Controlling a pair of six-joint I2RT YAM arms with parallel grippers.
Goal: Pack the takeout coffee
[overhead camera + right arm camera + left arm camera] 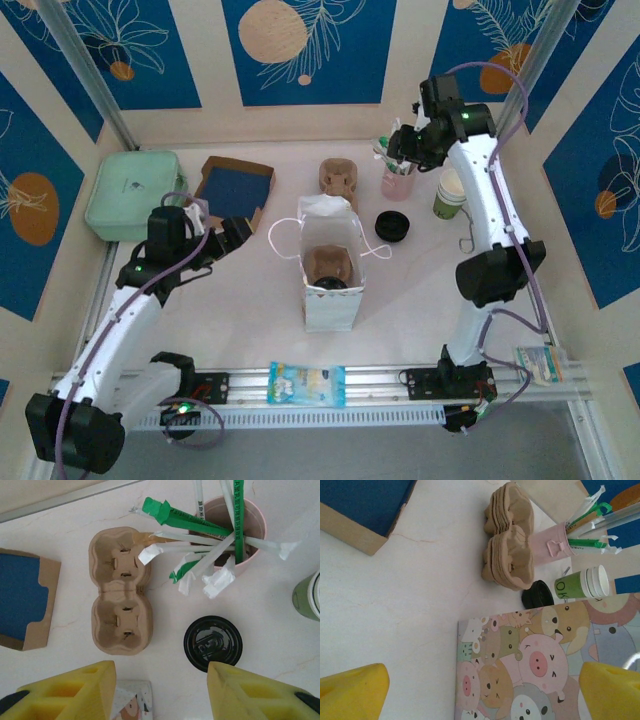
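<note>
The takeout coffee cup (450,193), cream above and green below, stands uncovered at the back right. Its black lid (392,226) lies flat on the table, apart from the cup. The left wrist view has the cup (580,584) and lid (537,593) beyond the bag. My right gripper (397,150) hovers high over the pink stirrer cup, open with nothing between its fingers. Below my right gripper (161,680) lie the lid (213,643) and, at the right edge, the cup (310,596). My left gripper (232,232) is open, left of the bag. Nothing is between its yellow fingers (355,692).
A cartoon-printed paper bag (328,290) stands open mid-table with something brown and dark inside. Stacked pulp carriers (338,178) and a pink stirrer cup (398,178) sit behind it. A blue-lined box (235,187) and green container (133,193) are back left. A snack packet (307,383) lies on the front rail.
</note>
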